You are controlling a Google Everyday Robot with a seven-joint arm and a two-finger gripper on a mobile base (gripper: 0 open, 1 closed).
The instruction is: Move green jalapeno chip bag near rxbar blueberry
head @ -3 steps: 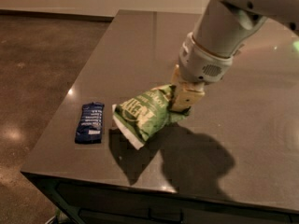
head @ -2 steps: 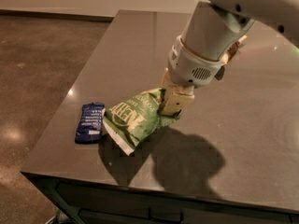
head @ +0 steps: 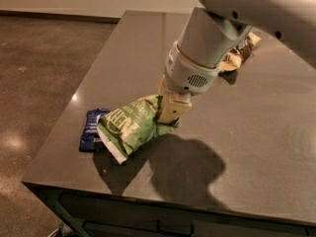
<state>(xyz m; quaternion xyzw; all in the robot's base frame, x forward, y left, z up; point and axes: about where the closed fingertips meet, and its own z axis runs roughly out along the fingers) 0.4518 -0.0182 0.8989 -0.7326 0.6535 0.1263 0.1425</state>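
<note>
The green jalapeno chip bag [head: 131, 126] is light green with white lettering and a white lower edge. It hangs tilted, its low end close over the table. My gripper [head: 168, 113] is opening at the bag's upper right end, its tan fingers [head: 173, 108] still at the crumpled top. The rxbar blueberry [head: 92, 130] is a small dark blue wrapper lying flat near the table's left edge. The bag's lower left corner overlaps or touches its right side.
A tan-and-brown chip bag [head: 240, 53] lies at the back, partly hidden behind my arm [head: 212, 38]. The dark table [head: 256, 132] ends close to the left of the bar and along the front. Bare floor lies to the left.
My gripper has carried the green bag to the left and lower, from a gap beside the blue bar to up against it.
</note>
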